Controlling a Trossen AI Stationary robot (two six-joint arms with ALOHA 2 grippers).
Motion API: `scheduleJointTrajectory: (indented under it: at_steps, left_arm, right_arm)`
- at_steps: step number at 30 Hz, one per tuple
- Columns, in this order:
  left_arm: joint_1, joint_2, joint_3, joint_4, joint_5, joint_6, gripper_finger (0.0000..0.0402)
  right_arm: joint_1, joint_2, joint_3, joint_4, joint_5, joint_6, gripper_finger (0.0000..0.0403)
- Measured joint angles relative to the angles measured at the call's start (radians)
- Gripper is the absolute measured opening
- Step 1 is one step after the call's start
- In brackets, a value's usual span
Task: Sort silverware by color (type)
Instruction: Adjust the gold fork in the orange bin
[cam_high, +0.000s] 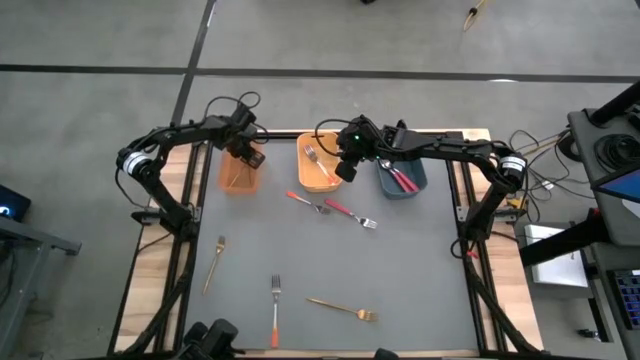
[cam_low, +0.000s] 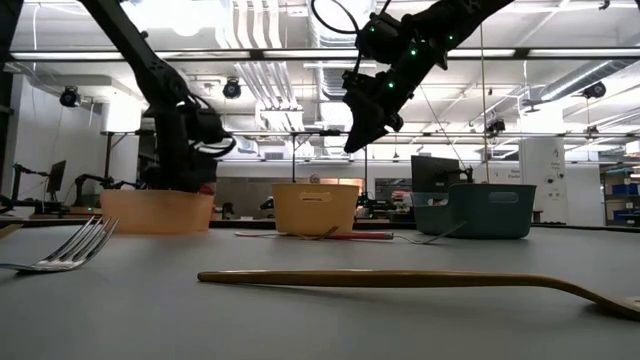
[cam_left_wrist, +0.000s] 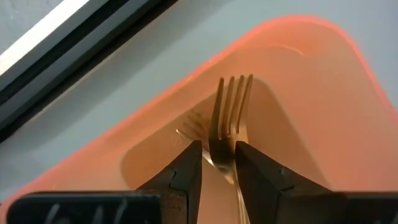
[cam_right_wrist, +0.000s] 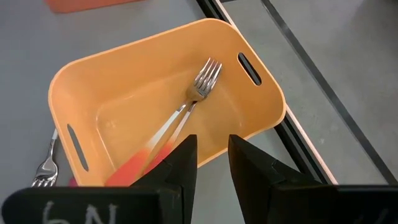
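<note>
The left hand (cam_left_wrist: 217, 171) is down inside the peach bin (cam_high: 238, 175), its fingers a little apart with a gold fork (cam_left_wrist: 230, 118) between them, tines pointing away from the wrist. I cannot tell whether the fingers grip it or have let go; the fork's head appears to rest on the bin floor.

The right hand (cam_right_wrist: 211, 158) hangs above the orange-yellow bin (cam_right_wrist: 261, 93), fingers parted and empty. An orange-handled fork (cam_right_wrist: 186, 115) lies in that bin, directly beneath the hand, running diagonally with its tines toward the far corner.

On the bench beyond the orange-yellow bin, just toward the front edge, an orange-handled fork and a red-handled one (cam_high: 335, 207) lie end to end, slanting, closest to the right hand. By my reckoning the red one belongs in the blue bin (cam_high: 402, 182) beside it, the orange one in the orange-yellow bin. Farther forward lie two gold forks (cam_high: 345, 308) and another orange-handled one (cam_high: 275, 312).
</note>
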Motion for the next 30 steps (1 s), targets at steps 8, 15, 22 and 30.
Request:
scheduleJointTrajectory:
  at_steps: [8, 15, 22, 30]
  left_arm:
    - [0.000, 0.000, -0.013, 0.023, 0.000, -0.016, 0.0079]
    - [0.000, 0.000, -0.013, 0.024, 0.000, -0.019, 0.0079]
    - [-0.001, 0.000, -0.014, 0.027, -0.002, -0.019, 0.0078]
    - [-0.001, 0.000, -0.015, 0.029, -0.005, -0.024, 0.0077]
  right_arm:
    - [0.000, 0.000, 0.000, 0.000, 0.000, 0.000, 0.0082]
    - [0.000, 0.000, 0.000, 0.000, 0.000, 0.000, 0.0082]
    - [0.000, 0.000, 0.000, 0.000, 0.000, 0.000, 0.0082]
    - [0.000, 0.000, 0.000, 0.000, 0.000, 0.000, 0.0082]
